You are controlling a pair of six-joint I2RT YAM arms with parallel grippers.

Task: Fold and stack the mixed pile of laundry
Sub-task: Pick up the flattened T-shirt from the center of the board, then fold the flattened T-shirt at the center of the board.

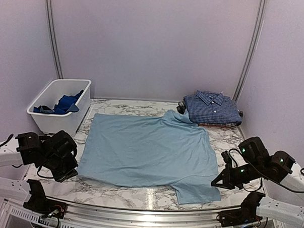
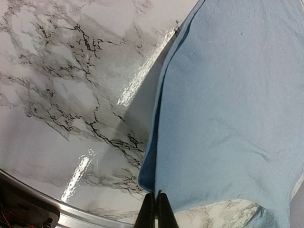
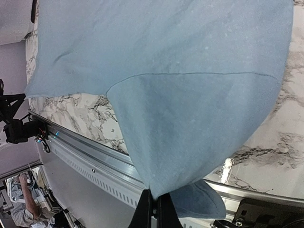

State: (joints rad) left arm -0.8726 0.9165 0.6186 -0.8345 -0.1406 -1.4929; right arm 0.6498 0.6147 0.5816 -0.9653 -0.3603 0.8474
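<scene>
The royal blue garment (image 1: 66,104) lies in the white bin (image 1: 41,96) at far left, not yet folded; the left gripper (image 2: 156,209) is pinched tight, seemingly on the near-left hem corner of the light blue T-shirt (image 1: 145,149), which lies spread flat mid-table; the right gripper (image 3: 154,209) is clamped on the near sleeve's edge, likely so both arms can lift and fold together; the folded navy check shirt (image 1: 213,107) tops the stack far right.

You face pale lilac walls (image 1: 150,38), metal corner poles (image 1: 52,34); marble-pattern counter (image 1: 113,194), glare streaks along near edge.
</scene>
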